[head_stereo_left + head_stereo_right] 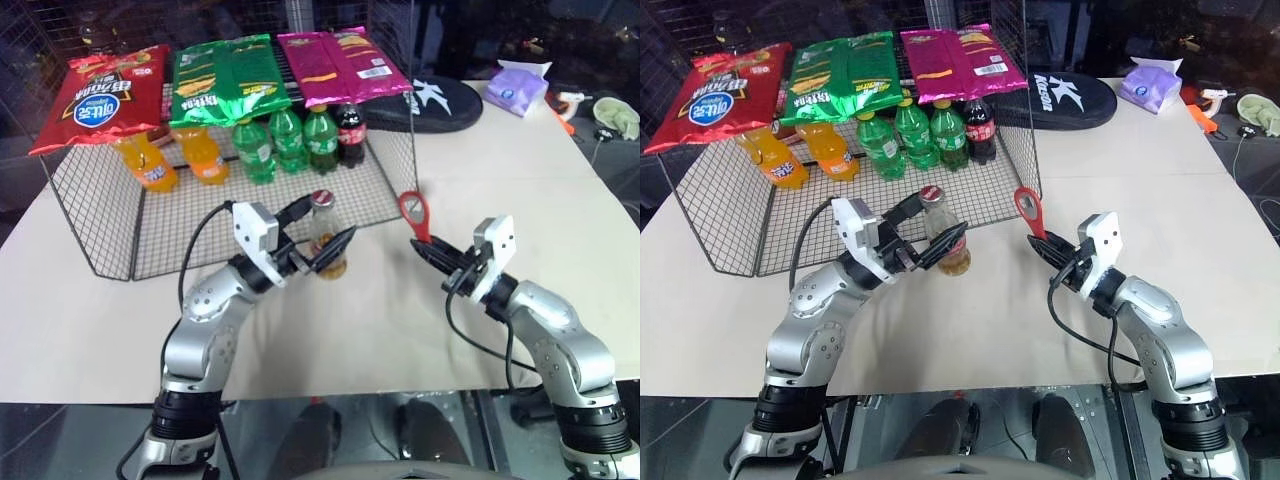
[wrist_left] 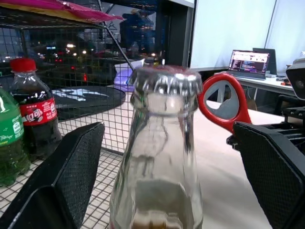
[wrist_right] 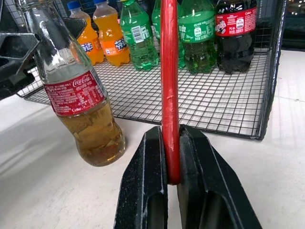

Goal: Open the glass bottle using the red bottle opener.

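Red bottle opener [image 1: 1028, 210] upright in right hand [image 1: 1045, 247], glass bottle [image 1: 945, 236] leftward.

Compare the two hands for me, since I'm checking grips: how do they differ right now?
The right hand is shut on the red bottle opener, held upright. The left hand is spread wide around the glass bottle, its fingers standing off the neck. Both hover over the table.

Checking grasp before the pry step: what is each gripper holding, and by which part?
Right gripper is shut on the red bottle opener, clamping its handle end. Left gripper brackets the glass bottle at its neck, fingers open, not gripping.
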`<action>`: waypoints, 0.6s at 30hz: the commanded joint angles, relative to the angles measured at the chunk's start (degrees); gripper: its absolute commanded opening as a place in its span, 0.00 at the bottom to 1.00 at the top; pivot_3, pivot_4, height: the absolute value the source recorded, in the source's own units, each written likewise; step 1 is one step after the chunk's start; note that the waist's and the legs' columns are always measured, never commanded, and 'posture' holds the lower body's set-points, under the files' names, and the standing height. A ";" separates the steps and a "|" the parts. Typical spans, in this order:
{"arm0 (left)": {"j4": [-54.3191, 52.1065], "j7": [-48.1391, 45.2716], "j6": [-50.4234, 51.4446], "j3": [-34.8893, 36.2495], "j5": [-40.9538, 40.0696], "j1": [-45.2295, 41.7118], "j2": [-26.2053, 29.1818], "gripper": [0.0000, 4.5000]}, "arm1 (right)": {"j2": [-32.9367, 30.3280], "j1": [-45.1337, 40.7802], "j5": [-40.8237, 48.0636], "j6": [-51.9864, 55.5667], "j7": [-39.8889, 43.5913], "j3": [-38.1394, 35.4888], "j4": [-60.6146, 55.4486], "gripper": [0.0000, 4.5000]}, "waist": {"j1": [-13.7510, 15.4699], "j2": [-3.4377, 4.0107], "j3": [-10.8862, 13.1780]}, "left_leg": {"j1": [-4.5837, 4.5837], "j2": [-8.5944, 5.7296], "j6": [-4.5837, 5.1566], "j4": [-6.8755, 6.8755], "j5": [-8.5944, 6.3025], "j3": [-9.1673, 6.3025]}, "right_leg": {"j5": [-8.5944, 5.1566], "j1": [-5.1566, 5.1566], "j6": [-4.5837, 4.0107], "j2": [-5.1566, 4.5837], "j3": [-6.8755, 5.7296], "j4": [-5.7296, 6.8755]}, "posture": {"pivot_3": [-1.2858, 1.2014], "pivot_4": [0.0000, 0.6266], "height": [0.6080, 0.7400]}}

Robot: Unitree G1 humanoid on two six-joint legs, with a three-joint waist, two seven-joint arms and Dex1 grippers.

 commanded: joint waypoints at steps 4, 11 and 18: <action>1.34 -0.91 -3.83 -0.25 1.47 0.04 0.10 0.44 | -0.30 -1.99 0.26 -1.40 1.02 -0.63 0.21 0.00 | 0.00 0.00 0.00 | 0.00 0.00 0.00 0.00 0.00 0.00 | 0.00 0.00 0.00 0.00 0.00 -0.01 | 0.52 0.24 1.00; 3.88 -0.90 -6.84 -0.53 2.39 0.37 -0.29 0.25 | -0.07 -3.00 0.22 -1.29 1.13 -0.55 0.30 0.00 | 0.16 0.02 -0.02 | 0.12 0.00 0.00 0.00 0.00 0.00 | 0.00 0.16 0.00 0.00 -0.01 -0.03 | 0.52 0.24 1.00; 4.96 -1.24 -7.44 -1.49 3.26 0.37 0.12 0.25 | -1.55 -8.69 -4.63 -3.32 1.30 2.94 -1.60 0.00 | 0.03 0.04 -0.03 | 0.18 0.00 0.01 0.00 0.00 0.01 | 0.00 0.18 0.00 0.00 0.00 -0.01 | 0.52 0.24 1.00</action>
